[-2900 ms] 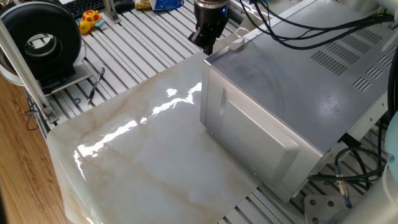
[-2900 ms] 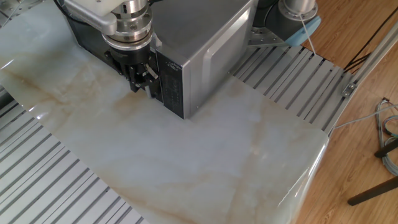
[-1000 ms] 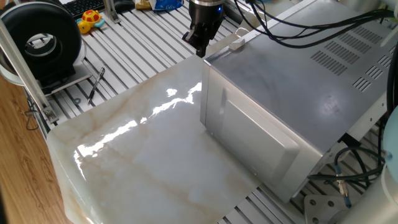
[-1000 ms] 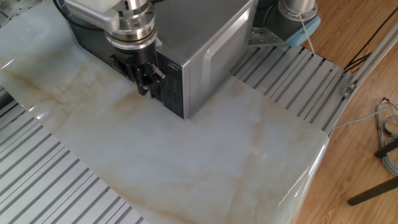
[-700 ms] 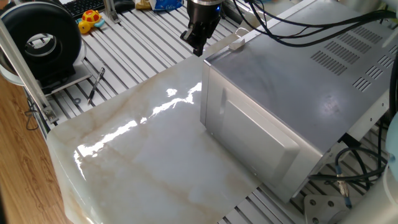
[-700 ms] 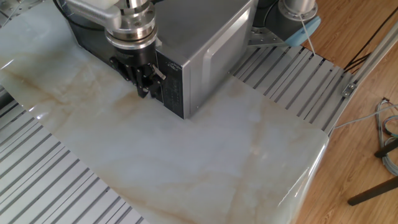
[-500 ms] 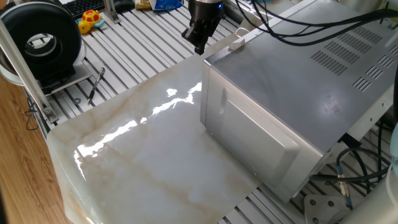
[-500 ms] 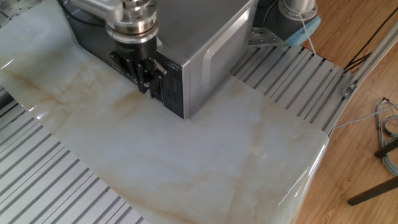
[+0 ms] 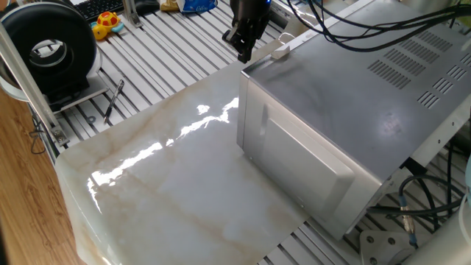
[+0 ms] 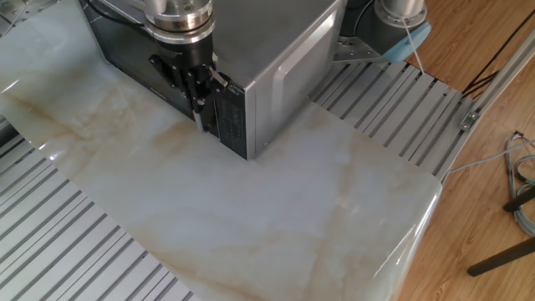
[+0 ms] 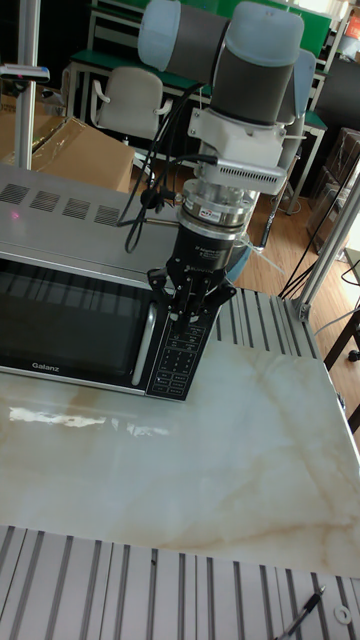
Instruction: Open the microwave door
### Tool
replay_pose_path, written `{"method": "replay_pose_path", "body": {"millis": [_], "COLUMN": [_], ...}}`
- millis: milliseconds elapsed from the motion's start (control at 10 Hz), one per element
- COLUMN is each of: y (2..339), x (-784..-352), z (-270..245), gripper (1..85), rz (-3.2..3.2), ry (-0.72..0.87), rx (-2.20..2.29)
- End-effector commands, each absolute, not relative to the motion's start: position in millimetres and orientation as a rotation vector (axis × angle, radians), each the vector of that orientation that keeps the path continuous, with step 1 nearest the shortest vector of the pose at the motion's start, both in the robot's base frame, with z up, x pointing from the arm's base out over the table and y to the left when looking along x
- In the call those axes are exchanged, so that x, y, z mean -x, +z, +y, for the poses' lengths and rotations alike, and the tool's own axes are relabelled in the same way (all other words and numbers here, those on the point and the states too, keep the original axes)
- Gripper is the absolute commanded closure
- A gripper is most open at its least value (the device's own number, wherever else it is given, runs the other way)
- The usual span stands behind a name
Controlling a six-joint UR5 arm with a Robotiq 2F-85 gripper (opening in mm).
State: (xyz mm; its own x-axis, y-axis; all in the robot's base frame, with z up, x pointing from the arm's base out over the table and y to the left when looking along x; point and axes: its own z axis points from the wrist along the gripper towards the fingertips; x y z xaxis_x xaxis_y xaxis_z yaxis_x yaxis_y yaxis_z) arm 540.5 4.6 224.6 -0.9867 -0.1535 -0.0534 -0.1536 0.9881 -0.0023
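The claw [image 11: 195, 305] is hanging mid-frame right over the keypad, fingers nearly together, holding nothing. The door [image 11: 70, 325] is sitting shut just left of it, its vertical handle [image 11: 153, 345] running beside the claw.

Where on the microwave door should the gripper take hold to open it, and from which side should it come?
Probably the vertical silver handle at the right edge of the microwave door, beside the keypad. The bar appears to stand proud of the dark window, so the fingers could hook behind it from the front. The gripper hangs in front of the keypad, near that handle.
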Motion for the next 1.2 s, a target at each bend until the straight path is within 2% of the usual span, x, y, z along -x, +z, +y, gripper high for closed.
{"method": "replay_pose_path", "body": {"millis": [0, 100, 200, 600, 800, 1100], "y": [228, 228, 227, 228, 220, 214], "x": [-541, -537, -532, -533, -536, -540], "z": [9, 9, 6, 13, 11, 10], "gripper": [76.3, 78.3, 84.3, 84.3, 60.0, 38.3], "rz": [3.076, 3.091, 3.112, 3.109, 3.130, 3.105], "ry": [0.034, 0.038, 0.021, 0.064, 0.054, 0.080], "rx": [0.180, 0.184, 0.152, 0.115, 0.143, 0.220]}}
